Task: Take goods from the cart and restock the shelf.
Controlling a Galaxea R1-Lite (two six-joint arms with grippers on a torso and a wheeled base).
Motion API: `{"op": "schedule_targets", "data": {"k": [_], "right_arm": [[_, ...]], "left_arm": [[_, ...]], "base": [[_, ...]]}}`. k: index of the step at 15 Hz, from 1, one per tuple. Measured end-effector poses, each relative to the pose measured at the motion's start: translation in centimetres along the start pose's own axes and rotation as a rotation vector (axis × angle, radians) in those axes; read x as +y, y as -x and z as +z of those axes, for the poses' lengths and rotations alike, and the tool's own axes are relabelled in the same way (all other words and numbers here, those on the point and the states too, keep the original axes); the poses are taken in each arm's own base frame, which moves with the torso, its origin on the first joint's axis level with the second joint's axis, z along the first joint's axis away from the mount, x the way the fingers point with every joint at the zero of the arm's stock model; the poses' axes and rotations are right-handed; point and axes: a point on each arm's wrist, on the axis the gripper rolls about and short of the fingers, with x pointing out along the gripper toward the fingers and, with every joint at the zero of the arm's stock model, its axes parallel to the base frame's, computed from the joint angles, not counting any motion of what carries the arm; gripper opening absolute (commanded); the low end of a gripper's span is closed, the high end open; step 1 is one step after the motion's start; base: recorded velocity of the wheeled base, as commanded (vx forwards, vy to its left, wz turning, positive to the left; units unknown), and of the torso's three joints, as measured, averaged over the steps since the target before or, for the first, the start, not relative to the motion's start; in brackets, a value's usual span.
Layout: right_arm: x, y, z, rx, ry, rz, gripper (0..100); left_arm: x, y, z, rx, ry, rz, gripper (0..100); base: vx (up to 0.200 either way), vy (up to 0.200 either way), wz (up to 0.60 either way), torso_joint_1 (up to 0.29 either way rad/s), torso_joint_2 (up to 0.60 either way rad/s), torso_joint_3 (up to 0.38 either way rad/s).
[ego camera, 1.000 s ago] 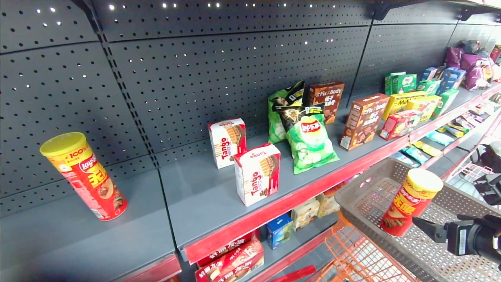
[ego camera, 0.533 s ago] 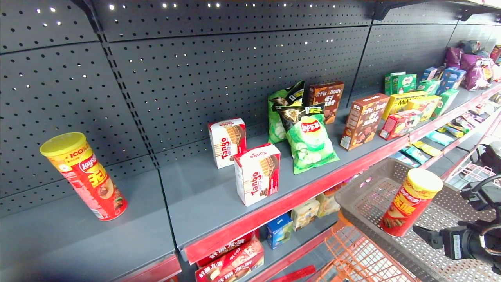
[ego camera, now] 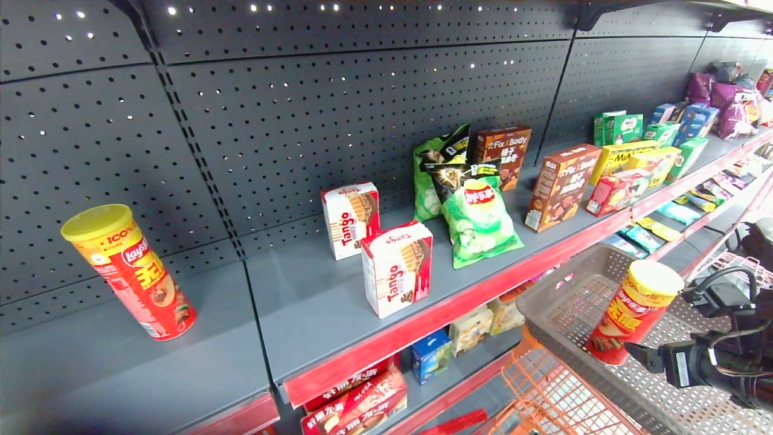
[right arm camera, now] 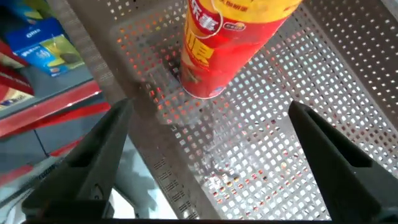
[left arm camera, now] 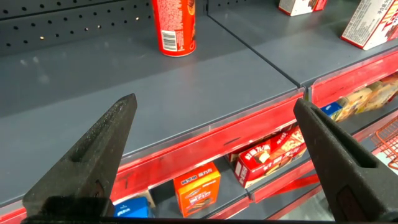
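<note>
A red chip can with a yellow lid point(ego camera: 634, 311) stands tilted in the grey perforated cart basket point(ego camera: 543, 314). My right gripper point(right arm camera: 210, 107) is open just short of the can's base point(right arm camera: 208, 62), a finger on either side and not touching it. In the head view the right gripper point(ego camera: 634, 355) sits low at the right, beside that can. A matching can point(ego camera: 130, 275) stands on the grey shelf point(ego camera: 314, 302) at far left. My left gripper point(left arm camera: 214, 102) is open and holds nothing, in front of the shelf edge below that can point(left arm camera: 174, 28).
Two white wafer boxes point(ego camera: 395, 269), green chip bags point(ego camera: 477, 214) and brown boxes point(ego camera: 558, 187) line the shelf to the right. The orange wire cart point(ego camera: 543, 393) carries the basket. Lower shelves hold more packs point(left arm camera: 196, 193). Bare shelf lies between the left can and the wafer boxes.
My right gripper has shifted left and slightly down, closer to the can in the basket. The goods on the shelf have not moved.
</note>
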Motion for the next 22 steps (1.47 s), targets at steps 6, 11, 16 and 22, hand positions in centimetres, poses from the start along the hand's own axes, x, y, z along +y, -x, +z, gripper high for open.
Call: {"op": "schedule_targets", "data": {"k": [6,11,16,22], "right_arm": [[-0.6,-2.0,0.7,-0.029,0.033,-0.031,100],[-1.2,-3.5,0.8,-0.018,0.033,-0.050,100],[-1.1,-4.6,1.3,-0.024,0.036,-0.037,100],[-1.0,-5.9,2.0,-0.034,0.038,-0.033,100]], "left_arm": [[0.0,0.0,0.0,0.000,0.000,0.000,100],[0.0,0.0,0.0,0.000,0.000,0.000,100],[0.0,0.0,0.0,0.000,0.000,0.000,100],[0.0,0.0,0.0,0.000,0.000,0.000,100]], "base": [[0.000,0.000,0.00,0.000,0.00,0.000],[0.000,0.000,0.00,0.000,0.00,0.000],[0.000,0.000,0.00,0.000,0.00,0.000],[0.000,0.000,0.00,0.000,0.00,0.000]]}}
